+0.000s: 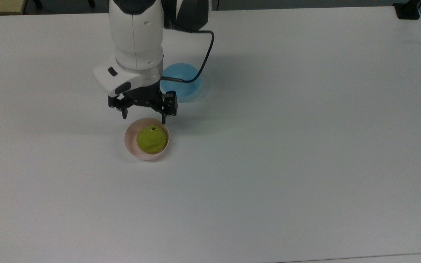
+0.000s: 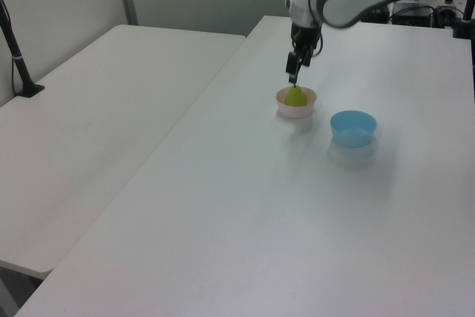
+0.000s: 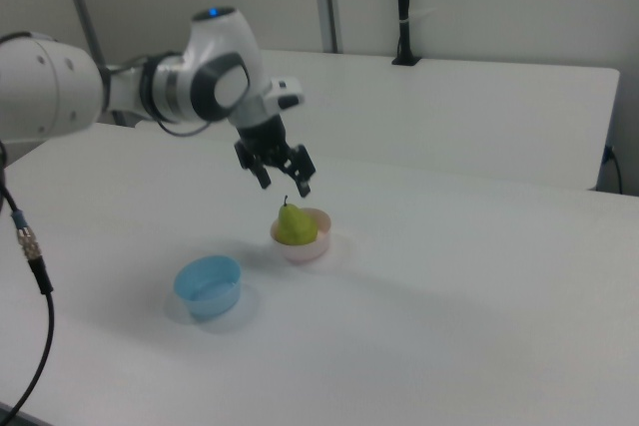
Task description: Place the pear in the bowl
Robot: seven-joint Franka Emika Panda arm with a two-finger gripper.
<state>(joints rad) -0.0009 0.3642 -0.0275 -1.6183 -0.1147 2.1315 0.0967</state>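
Since the pear (image 1: 152, 139) sits upright in the pink bowl (image 1: 130, 144), it looks light, stiff and smooth, best gripped across its wide belly; the gripper (image 1: 144, 117) hangs just above, spread wide and empty; a blue bowl (image 1: 186, 89) stands near.

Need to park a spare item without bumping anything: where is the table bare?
Bare: the table across the top view's right and along its lower edge. Crowded: the pink bowl holding the pear, the open gripper above it, and the light blue bowl just behind.
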